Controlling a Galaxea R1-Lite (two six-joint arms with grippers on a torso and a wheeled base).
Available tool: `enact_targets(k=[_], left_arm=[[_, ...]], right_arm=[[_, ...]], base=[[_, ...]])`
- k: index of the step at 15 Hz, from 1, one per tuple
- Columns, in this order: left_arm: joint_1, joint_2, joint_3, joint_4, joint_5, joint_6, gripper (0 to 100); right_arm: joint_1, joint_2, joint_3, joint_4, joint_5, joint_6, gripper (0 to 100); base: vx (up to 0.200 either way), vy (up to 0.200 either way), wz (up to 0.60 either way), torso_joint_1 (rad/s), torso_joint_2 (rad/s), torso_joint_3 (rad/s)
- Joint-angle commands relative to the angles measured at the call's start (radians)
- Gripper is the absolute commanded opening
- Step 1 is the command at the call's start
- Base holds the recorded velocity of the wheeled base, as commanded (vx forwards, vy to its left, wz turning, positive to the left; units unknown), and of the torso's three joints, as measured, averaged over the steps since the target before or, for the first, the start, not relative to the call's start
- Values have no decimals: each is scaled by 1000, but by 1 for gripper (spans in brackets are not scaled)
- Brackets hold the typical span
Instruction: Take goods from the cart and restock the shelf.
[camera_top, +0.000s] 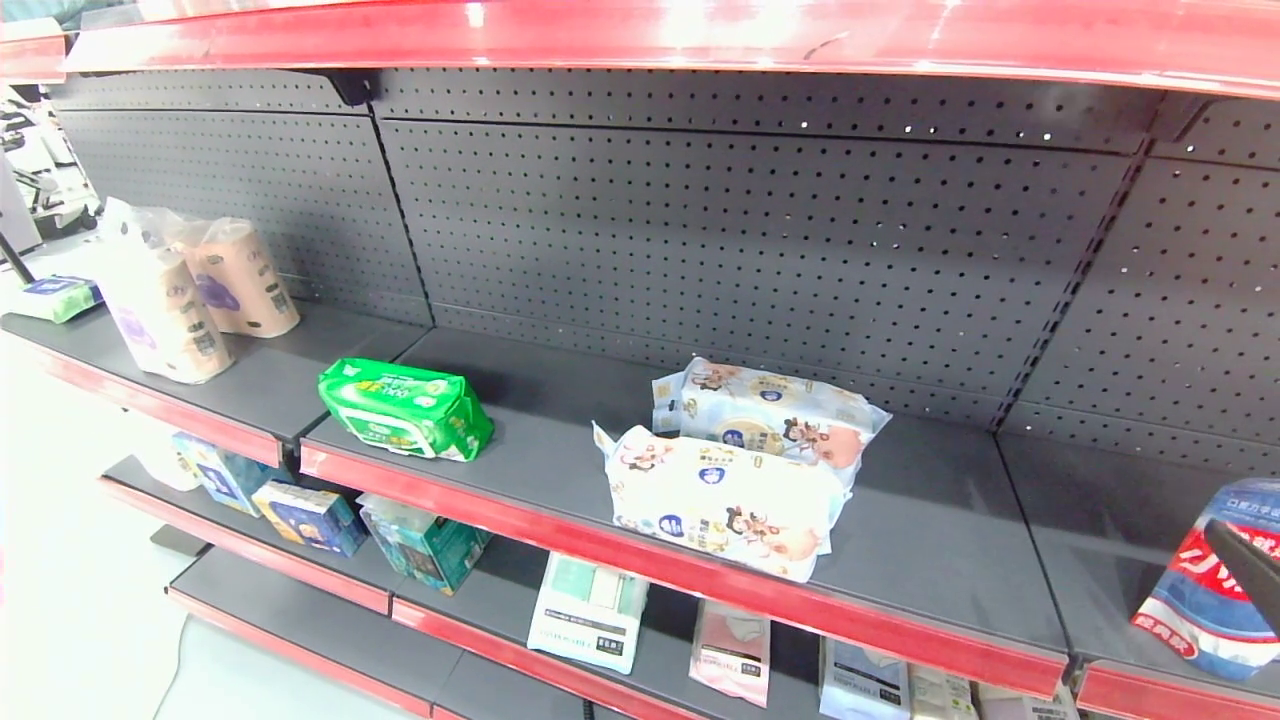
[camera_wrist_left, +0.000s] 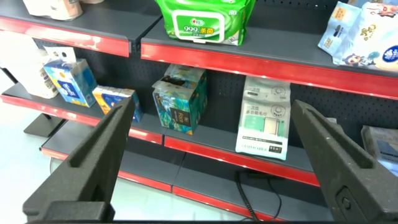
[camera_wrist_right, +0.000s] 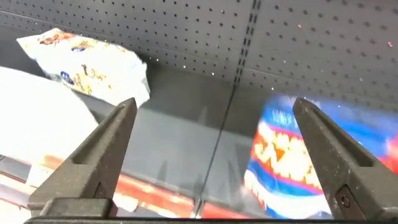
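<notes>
Right wrist view showed your right claw (camera_wrist_right: 214, 102) open and empty, the blue-red pack (camera_wrist_right: 277, 152) just ahead of it at the right end of the shelf (camera_wrist_right: 180, 143); your left claw (camera_wrist_left: 211, 104), open too, hung well apart.

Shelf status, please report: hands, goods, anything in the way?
Left hand open, empty. Right hand open, empty, facing blue-red pack. Shelf holds green pack, two white packs. No obstacle seen.
</notes>
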Motion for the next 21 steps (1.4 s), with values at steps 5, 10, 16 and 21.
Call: enact_targets(k=[5, 10, 16, 21], left_arm=[[0, 2, 0, 0, 0, 0, 100], [0, 2, 0, 0, 0, 0, 100], [0, 2, 0, 0, -1, 1, 100], [0, 2, 0, 0, -3, 1, 100]], right_arm=[[4, -518, 121, 323, 18, -6, 100], [-6, -708, 81, 570, 29, -44, 100], [-7, -710, 87, 571, 93, -1, 100], [-7, -710, 87, 571, 116, 17, 100]], base=[[0, 0, 0, 0, 0, 0], [0, 0, 0, 0, 0, 0], [0, 0, 0, 0, 0, 0], [0, 0, 0, 0, 0, 0]])
